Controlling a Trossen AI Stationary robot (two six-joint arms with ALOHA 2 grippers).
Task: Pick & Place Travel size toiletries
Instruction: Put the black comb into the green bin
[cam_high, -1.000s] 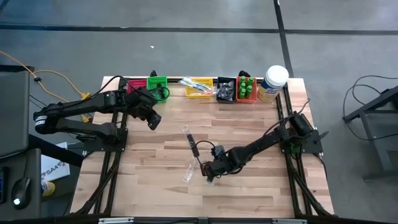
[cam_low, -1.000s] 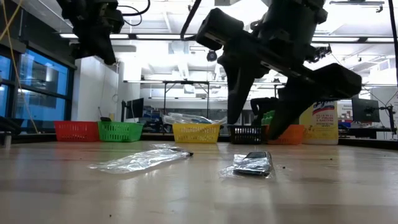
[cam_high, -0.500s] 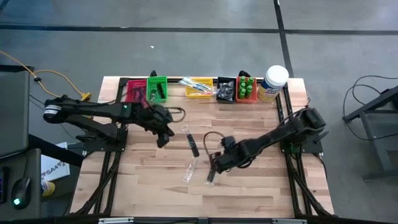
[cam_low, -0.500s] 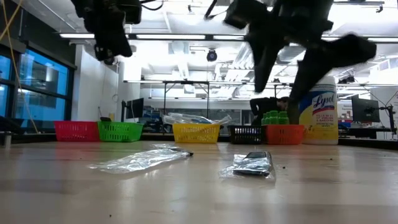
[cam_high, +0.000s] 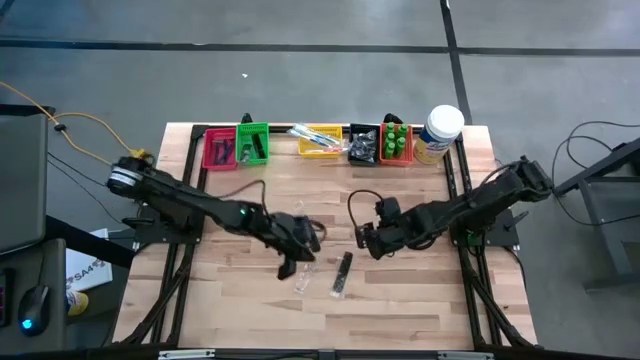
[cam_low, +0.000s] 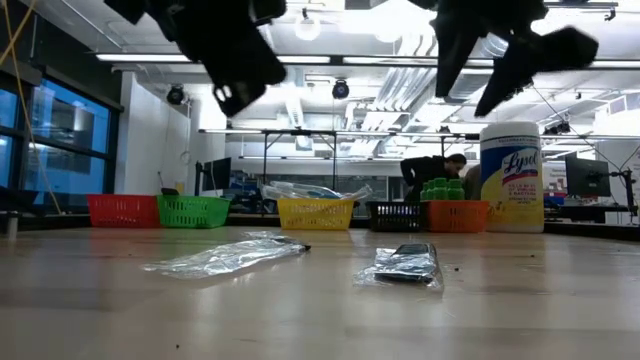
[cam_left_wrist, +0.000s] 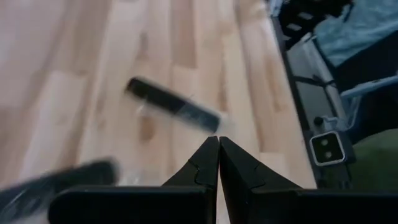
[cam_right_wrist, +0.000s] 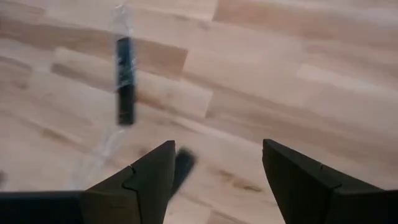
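From above, the pale wooden table (cam_high: 400, 310) carries three loose toiletries near its middle: a slim black comb in a clear wrapper (cam_high: 342, 273) and, just beside it, a clear-wrapped toothbrush (cam_high: 303, 277) and a second black packet partly under the left arm. The left gripper (cam_high: 287, 268) hangs over that toothbrush with its fingers pressed together and nothing between them; its own wrist camera shows the two dark tips meeting above a blurred black item. The right gripper (cam_high: 364, 241) hovers near the comb, its fingers spread apart and empty, as the right wrist view confirms.

The table-height camera shows that both grippers are well clear of the surface. There the toothbrush (cam_low: 228, 254) is a long, crinkled, see-through packet lying flat, and the comb (cam_low: 405, 266) a shorter dark shape in glossy film.

Along the far edge stand small mesh bins, red (cam_high: 219, 151), green (cam_high: 254, 143), yellow (cam_high: 320, 141), black (cam_high: 364, 143) and orange (cam_high: 396, 141), the last holding small green bottles (cam_high: 396, 130), next to a large white jar with a yellow label (cam_high: 438, 132).
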